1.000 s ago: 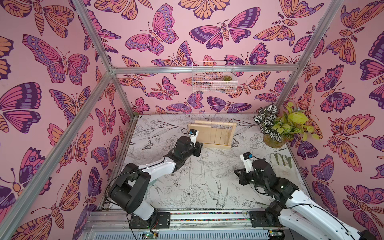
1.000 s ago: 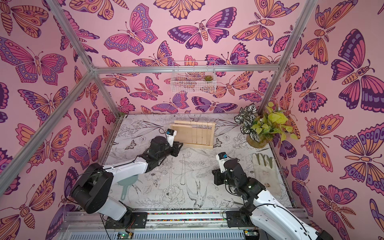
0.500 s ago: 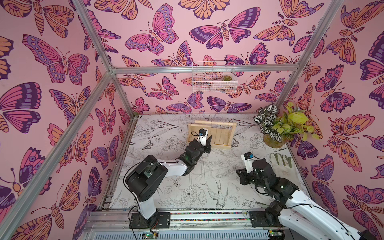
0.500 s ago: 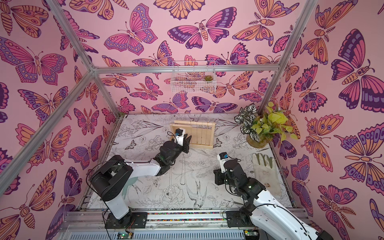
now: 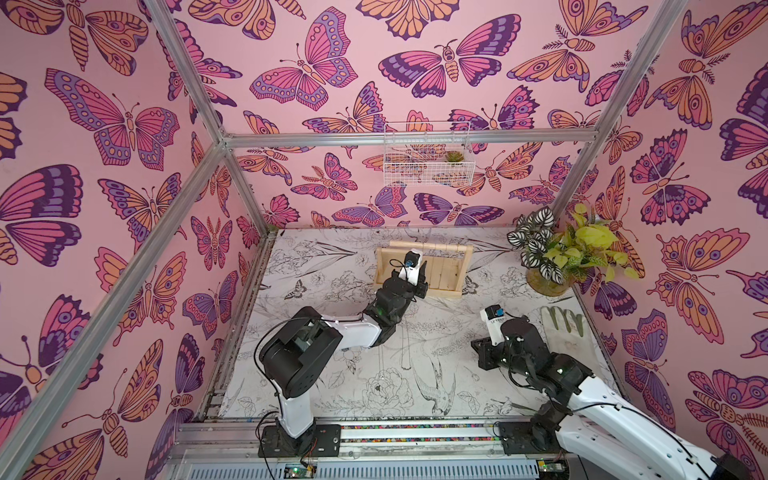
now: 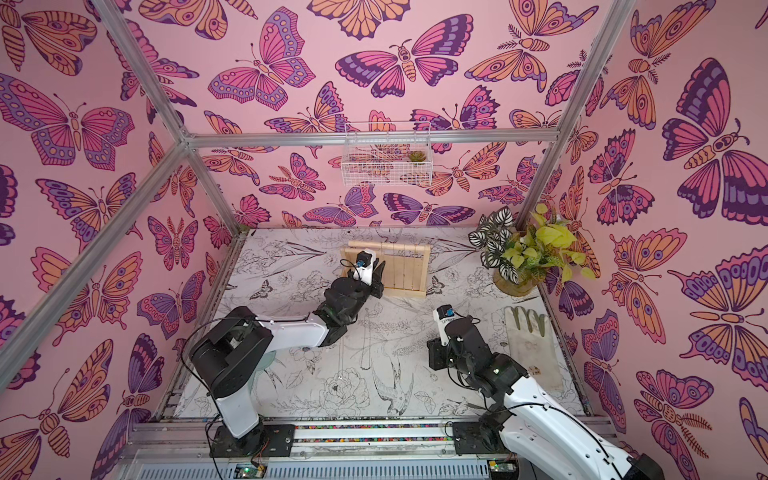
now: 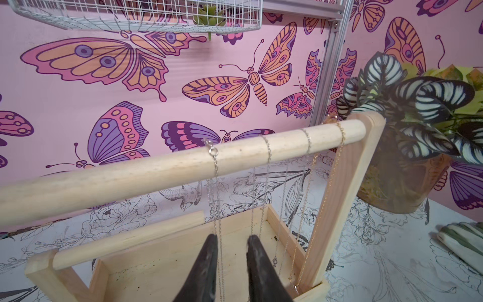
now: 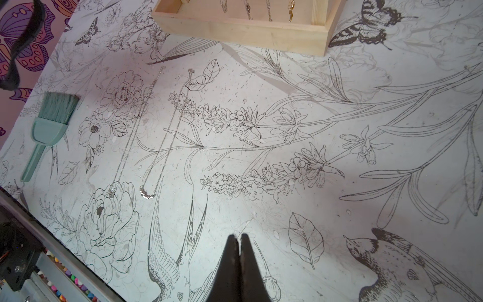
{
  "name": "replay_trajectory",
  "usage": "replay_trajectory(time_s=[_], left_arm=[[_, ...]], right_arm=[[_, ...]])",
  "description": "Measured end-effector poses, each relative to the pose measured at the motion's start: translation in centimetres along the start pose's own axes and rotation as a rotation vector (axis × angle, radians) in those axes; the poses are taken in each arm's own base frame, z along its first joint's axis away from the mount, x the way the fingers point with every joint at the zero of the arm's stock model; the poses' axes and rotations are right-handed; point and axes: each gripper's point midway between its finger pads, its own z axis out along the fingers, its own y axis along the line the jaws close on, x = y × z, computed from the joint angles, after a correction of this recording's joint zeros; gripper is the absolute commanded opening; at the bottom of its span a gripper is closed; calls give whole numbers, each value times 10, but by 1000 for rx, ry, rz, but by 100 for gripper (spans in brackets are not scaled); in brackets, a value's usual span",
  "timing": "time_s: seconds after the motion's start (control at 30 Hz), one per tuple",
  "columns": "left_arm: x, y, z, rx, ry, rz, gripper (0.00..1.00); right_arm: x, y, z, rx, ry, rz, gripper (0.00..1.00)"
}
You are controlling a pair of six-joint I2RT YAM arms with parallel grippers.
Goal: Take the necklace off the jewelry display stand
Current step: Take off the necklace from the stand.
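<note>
Table point(image 5: 332, 266): flower-and-bird print, filling the lower centre of both top views.
Jewelry display stand point(image 5: 444, 272): pale wood, upright at the centre of both top views, near the table's back edge; base board flat, round crossbar on top.
Plant point(image 5: 557, 249): potted, right of the stand, back right corner.
Wire basket point(image 5: 428, 153): white, on the back wall above the stand.
Glove point(image 5: 561, 328): flat at the table's right edge, below the plant.
Left gripper point(image 7: 231, 236): over the base board, below the crossbar; jaws parted by a narrow gap, clamping nothing.
Right gripper point(image 8: 239, 236): fingertips pressed together, empty, over bare table.
Brush point(image 8: 49, 123): teal, lying on the table.
Necklace point(image 7: 214, 167): silver chain draped over the crossbar, clasp uppermost; strands hang between the left gripper's jaws, just beside one finger.
Other chains point(image 7: 268, 157): silver and one gold, on the crossbar nearer the upright.
Loose necklaces point(image 8: 156, 162): two, stretched on the table, apart from the stand.
</note>
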Motion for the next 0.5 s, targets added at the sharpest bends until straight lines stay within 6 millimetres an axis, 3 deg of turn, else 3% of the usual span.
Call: replay_trajectory(time_s=[0.2, 0.5], left_arm=[[-10, 0, 12, -18, -11, 17, 19], [-8, 3, 22, -50, 11, 48, 13]], right_arm=[[0, 0, -2, -2, -4, 0, 0], [-1, 0, -4, -3, -14, -1, 0]])
